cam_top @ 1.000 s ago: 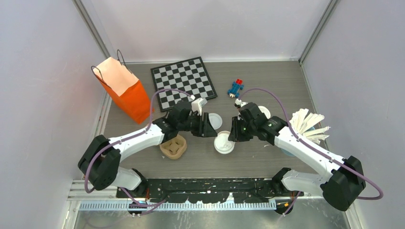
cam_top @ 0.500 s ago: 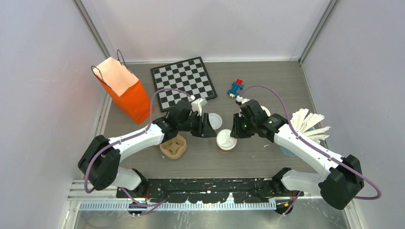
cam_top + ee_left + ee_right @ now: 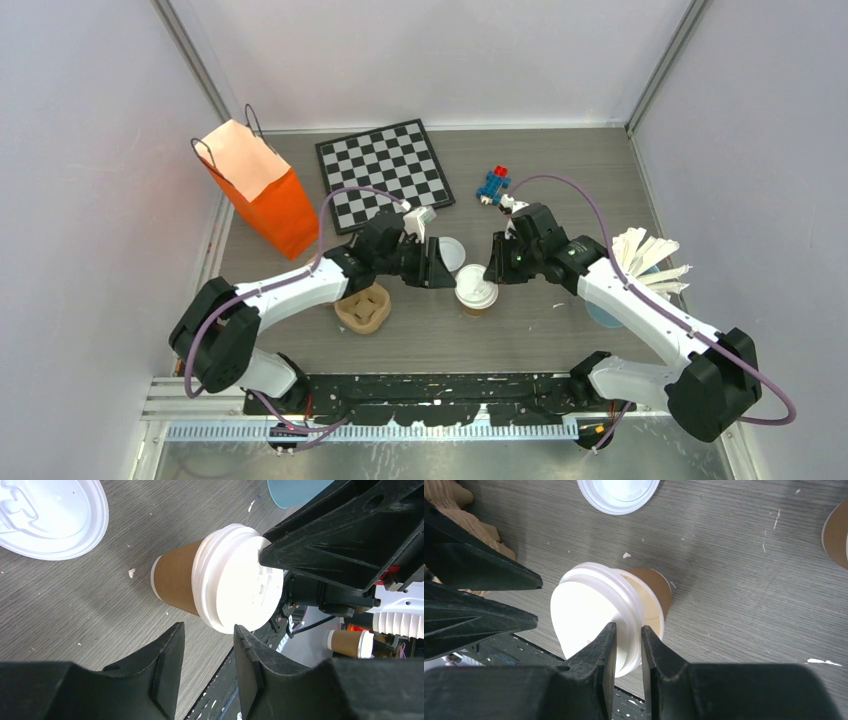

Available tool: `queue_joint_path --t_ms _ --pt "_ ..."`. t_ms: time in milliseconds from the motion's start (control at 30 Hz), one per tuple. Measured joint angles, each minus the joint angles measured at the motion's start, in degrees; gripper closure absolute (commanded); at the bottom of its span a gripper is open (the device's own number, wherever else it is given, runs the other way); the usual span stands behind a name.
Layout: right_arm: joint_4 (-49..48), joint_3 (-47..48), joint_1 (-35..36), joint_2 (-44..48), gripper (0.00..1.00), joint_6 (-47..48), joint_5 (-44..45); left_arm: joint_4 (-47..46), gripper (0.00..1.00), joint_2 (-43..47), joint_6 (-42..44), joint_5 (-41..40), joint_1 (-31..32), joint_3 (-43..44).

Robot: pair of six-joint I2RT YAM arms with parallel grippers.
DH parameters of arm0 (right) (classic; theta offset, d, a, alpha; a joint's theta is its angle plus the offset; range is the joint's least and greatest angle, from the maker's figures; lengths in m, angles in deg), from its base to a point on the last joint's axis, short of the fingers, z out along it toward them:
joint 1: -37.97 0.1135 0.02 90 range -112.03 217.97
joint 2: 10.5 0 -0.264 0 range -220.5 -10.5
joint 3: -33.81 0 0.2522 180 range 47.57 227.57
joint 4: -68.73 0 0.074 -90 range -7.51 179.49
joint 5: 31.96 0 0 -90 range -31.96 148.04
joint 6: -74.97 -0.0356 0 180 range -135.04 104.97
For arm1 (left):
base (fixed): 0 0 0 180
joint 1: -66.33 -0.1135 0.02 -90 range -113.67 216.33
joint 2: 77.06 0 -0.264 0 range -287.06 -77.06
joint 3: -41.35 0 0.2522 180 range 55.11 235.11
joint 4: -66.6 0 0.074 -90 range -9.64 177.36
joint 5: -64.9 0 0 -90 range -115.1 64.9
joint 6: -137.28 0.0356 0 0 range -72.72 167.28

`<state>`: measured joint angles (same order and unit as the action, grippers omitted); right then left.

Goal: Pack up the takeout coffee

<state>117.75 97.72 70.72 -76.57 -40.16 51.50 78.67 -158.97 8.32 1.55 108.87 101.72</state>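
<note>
At table centre, between the two arms: takeout cup, brown kraft, standing on its base. On top, white lid, tilted, one side raised, with the cup mouth showing beneath it in the right wrist view.

Pinched narrow on the lid's rim: right gripper, one finger on each side of the rim edge. Reaches in from the cup's right.

Partly spread, with nothing between the fingers: left gripper. Sits just left of the cup; contact with the cup cannot be told.

Around the cup:
- loose white lid, flat on the table, just far-left of the cup and close beside the left gripper.
- tan pulp tray, near-left of the cup, with the left arm crossing its far edge and the left gripper lying between tray and cup.
- second lidded kraft cup to the right, past the right gripper, largely hidden by that arm from above.
- pale blue tumbler at the right, partly under the right forearm, with a fan of pale strips just beyond it.

Far side, well apart from the cup: orange paper bag at far left, chessboard beside it, small red-and-blue toy further right.
</note>
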Motion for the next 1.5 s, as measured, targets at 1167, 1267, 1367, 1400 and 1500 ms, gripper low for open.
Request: queue_joint_path --t_ms 1167,1267,1367,1400,1500 --pt "-2.54 -3.45 -6.58 -0.42 0.64 0.96 -8.59 -8.41 0.47 -9.03 -2.38 5.55 0.09 1.29" --pt "-3.04 -3.45 -6.58 -1.01 0.64 0.94 -8.66 -8.39 0.48 -9.44 -2.4 5.55 0.09 1.29" --pt "-3.58 -3.45 -6.58 -1.86 0.64 0.94 -8.66 -8.39 0.51 -9.53 -2.36 5.55 0.09 1.29" --pt "-3.65 -3.45 -6.58 -2.16 0.64 0.94 -8.63 -8.39 0.52 -9.57 -2.34 5.55 0.09 1.29" --pt "-4.07 -3.76 -6.58 -2.45 0.64 0.83 -8.7 -8.35 0.54 -9.7 -2.34 5.55 0.09 1.29"
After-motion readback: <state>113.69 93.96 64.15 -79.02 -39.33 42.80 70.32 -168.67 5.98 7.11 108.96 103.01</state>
